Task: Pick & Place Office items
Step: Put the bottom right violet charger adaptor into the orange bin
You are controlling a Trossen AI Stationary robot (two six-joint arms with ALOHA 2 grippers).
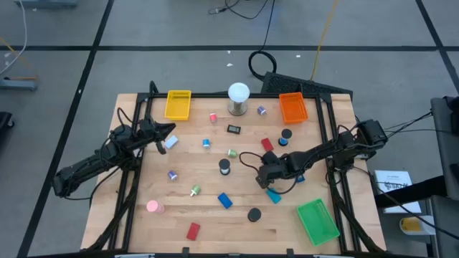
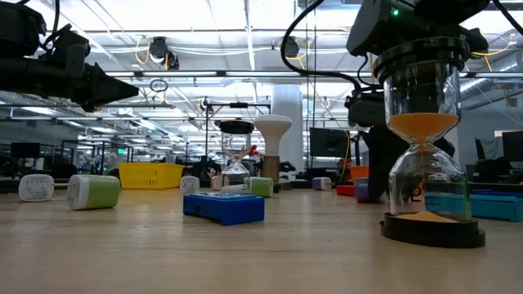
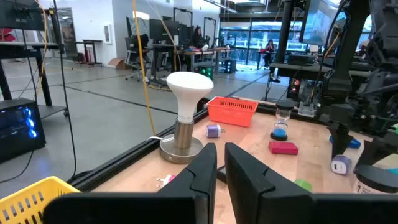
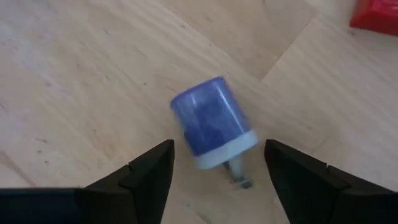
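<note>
Right claw (image 4: 217, 165) spread — blue-capped bit (image 4: 213, 121) between fingers, wrist view only | left claw (image 3: 221, 168) clenched, empty

We see two black arms, the left arm (image 1: 93, 163) and the right arm (image 1: 326, 152), each built of slim jointed links with blocky housings at the joints. Thin black cables loop off the right arm near its wrist, and more trail from its base. The left gripper (image 3: 220, 163) has two matte black fingers (image 3: 200, 177), flat-faced, with angular chamfered edges. The right gripper (image 4: 217, 155) shows the same dark, bevelled fingers (image 4: 149, 171). In the low view a small green light glows on a black housing up top.
</note>
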